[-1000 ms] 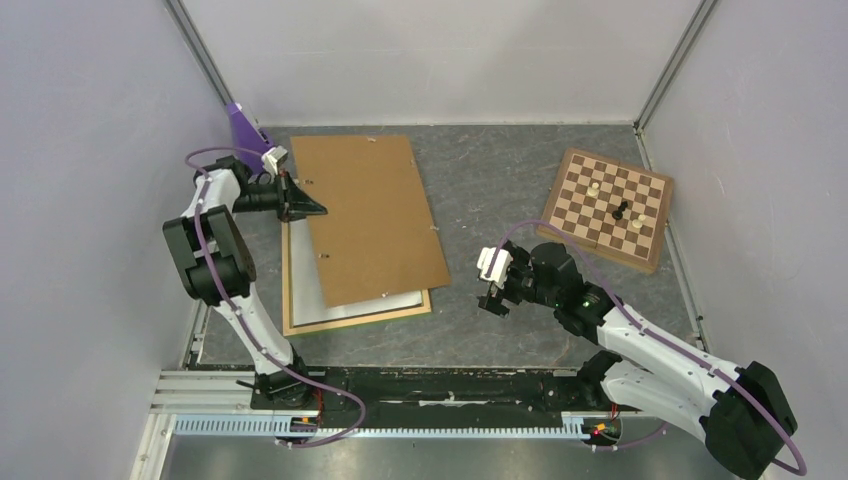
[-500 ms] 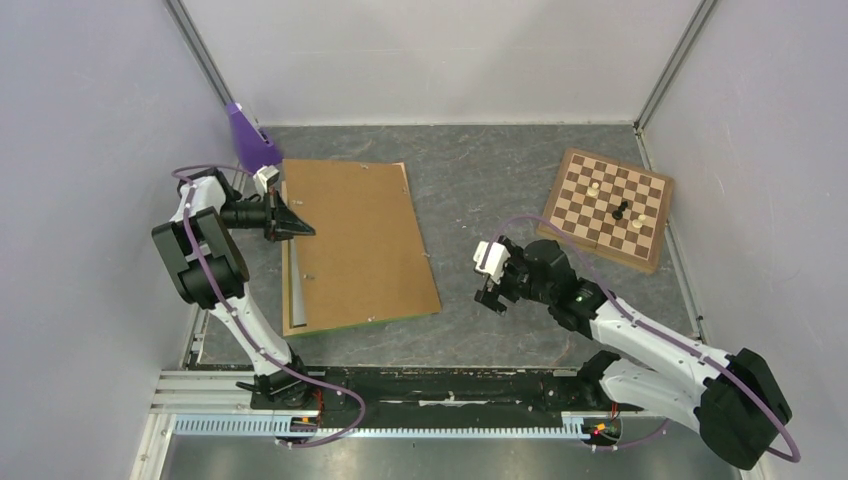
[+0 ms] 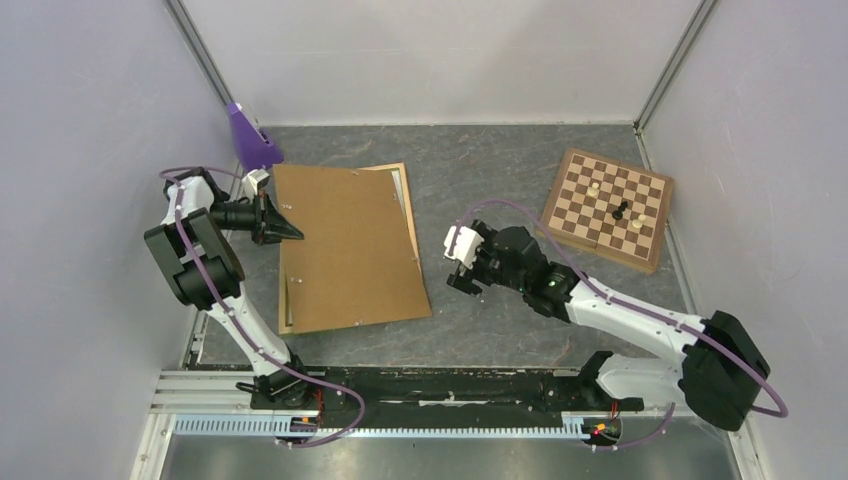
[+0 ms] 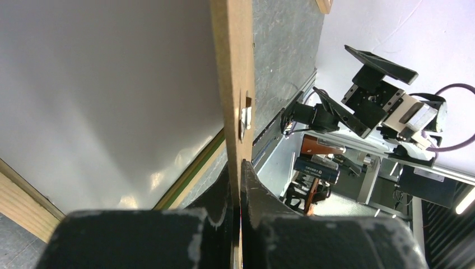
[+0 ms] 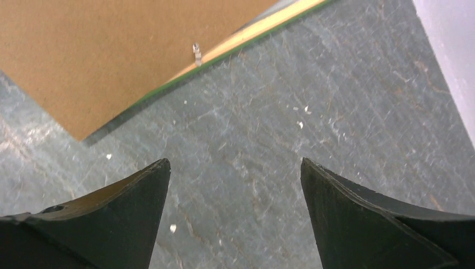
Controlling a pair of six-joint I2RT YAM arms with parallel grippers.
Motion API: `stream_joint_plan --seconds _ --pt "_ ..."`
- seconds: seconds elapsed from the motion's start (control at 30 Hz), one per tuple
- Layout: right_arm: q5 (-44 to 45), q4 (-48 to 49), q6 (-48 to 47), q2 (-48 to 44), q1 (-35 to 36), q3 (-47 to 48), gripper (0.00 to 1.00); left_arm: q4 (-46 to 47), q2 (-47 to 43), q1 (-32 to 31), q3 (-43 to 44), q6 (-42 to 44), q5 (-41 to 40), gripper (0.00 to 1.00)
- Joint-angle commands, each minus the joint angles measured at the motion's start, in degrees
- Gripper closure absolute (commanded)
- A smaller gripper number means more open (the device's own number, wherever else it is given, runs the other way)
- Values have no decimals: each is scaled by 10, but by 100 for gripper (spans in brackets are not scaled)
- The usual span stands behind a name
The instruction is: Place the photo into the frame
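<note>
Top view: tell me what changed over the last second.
The left pincer, shut on the edge of the hardboard panel, pulled it leftward and nearer, squaring it over the frame and covering the photo. The right pincer, open, moved left toward the panel. The chessboard stayed put.

My gripper [image 5: 235, 165], spread wide over the grey table [image 5: 336, 101], with the brown board [image 5: 112, 50] ahead.

My two dark fingers [image 5: 117, 213] stand far apart, with only scratched tabletop between them. The brown board fills the upper left. Along its right edge runs the pale wooden rail of the frame [image 5: 263, 23], with a thin green line on its outer side. A small metal tab [image 5: 196, 49] sticks up at that edge. White specks lie on the table just right of the board, and a pale wall [image 5: 453, 33] shows at the far right.
</note>
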Motion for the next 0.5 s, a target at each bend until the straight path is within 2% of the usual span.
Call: stream_joint_plan --seconds 0.0,0.17,0.47 --pt "56 69 -1 48 28 52 11 41 13 3 33 36 -49 98" --pt "83 91 -5 118 57 91 12 30 32 3 57 47 -59 98" --pt "101 100 -43 245 68 178 16 11 58 2 79 77 -71 98"
